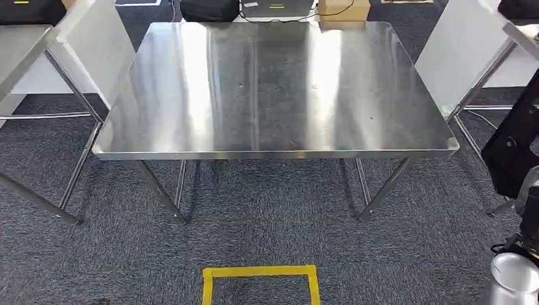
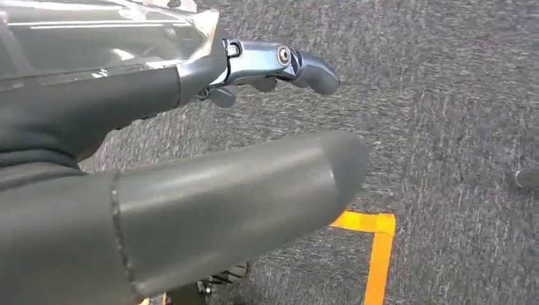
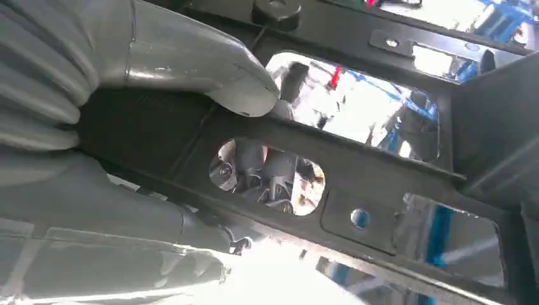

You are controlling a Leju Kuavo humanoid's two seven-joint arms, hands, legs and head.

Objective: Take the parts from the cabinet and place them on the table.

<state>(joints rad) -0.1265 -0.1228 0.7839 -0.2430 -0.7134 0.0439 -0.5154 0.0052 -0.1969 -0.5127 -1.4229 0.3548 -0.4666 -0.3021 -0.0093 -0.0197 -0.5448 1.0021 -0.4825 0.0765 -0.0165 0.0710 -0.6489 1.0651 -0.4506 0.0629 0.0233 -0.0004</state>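
A black metal frame part (image 1: 516,143) with cut-out windows hangs at the right edge of the head view, beside the steel table (image 1: 279,89). Close up, my right hand (image 3: 95,127) grips this black part (image 3: 381,171), the thumb (image 3: 210,70) lying over one bar and the fingers wrapped underneath. My right forearm (image 1: 513,283) shows at the bottom right corner. My left hand (image 2: 222,178) hangs over the carpet, its thumb and a silver finger (image 2: 286,63) apart with nothing between them. The table top carries no parts.
A yellow tape square (image 1: 260,274) marks the grey carpet in front of the table. More steel tables stand at the left (image 1: 19,44) and right (image 1: 524,32). A cardboard box (image 1: 343,9) and black bags (image 1: 206,9) lie beyond the far edge.
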